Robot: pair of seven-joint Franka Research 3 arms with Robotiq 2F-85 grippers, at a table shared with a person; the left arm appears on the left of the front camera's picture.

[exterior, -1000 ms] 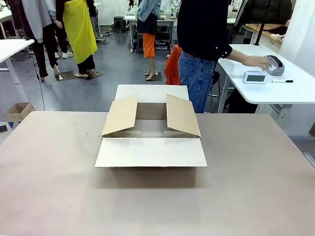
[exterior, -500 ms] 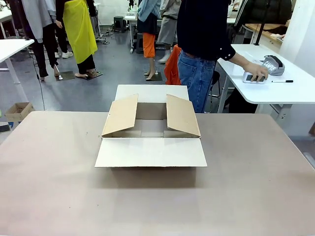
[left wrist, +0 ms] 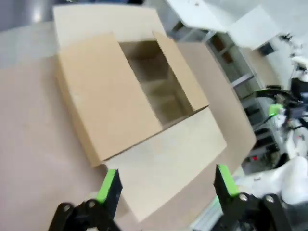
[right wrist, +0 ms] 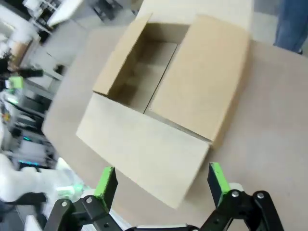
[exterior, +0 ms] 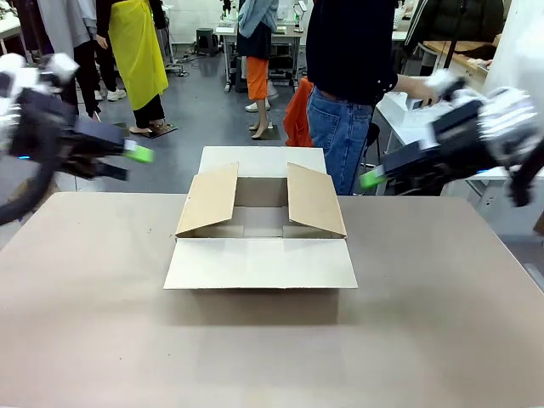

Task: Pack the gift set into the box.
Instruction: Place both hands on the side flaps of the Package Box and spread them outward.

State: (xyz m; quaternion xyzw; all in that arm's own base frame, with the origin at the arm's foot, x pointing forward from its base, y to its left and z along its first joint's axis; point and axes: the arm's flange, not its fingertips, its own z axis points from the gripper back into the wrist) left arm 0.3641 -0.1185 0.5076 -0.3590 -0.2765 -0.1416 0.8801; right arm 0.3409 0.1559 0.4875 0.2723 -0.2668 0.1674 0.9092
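Observation:
The box (exterior: 261,228) is a brown cardboard carton in the middle of the table, its four flaps spread open and its inside bare. My left gripper (exterior: 133,161) hovers above the table's far left, well left of the box, and my right gripper (exterior: 374,178) hovers to the box's far right. Both are blurred in the front view. The left wrist view has the box (left wrist: 126,91) beyond the left gripper (left wrist: 167,184), fingers wide apart, nothing between them. In the right wrist view the right gripper (right wrist: 161,180) is equally open over the box (right wrist: 166,103). The gift set is out of view.
A person (exterior: 350,76) in a dark top and jeans stands behind the box, one hand (exterior: 429,85) reaching to a white side table (exterior: 406,119) at the far right. The grey-brown table (exterior: 272,357) has free room left, right and in front of the box.
Both arms have swung into the front view from the sides, where none showed before. The right arm now covers most of the side table and the items the person was handling there.

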